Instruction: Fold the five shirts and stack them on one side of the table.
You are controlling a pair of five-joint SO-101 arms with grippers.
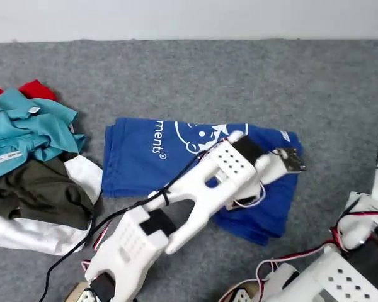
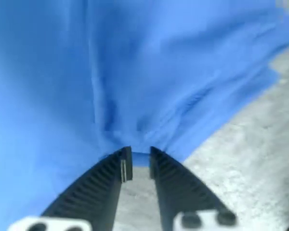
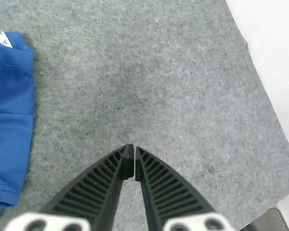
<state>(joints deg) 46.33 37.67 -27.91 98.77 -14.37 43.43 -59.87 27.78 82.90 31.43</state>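
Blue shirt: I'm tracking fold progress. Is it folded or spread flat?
Partly folded: the blue shirt lies doubled into a rough rectangle with stacked edges showing; the left end effector is just over its edge.

Soft, even light from overhead in the high view, no glare on the grey mat (image 1: 195,75). The left arm (image 1: 195,189) drops a short, faint shadow on the blue shirt (image 1: 138,157) right under it, so the source sits approx straight above. White wall strip (image 1: 189,19) is the brightest area. Left wrist view: shirt brightly lit w/ shallow shading in the creases near the left gripper (image 2: 140,154). Right wrist view: mat evenly lit, faint darker patch ahead of the right gripper (image 3: 134,151); white surface (image 3: 274,48) past the mat edge nearly blown out.
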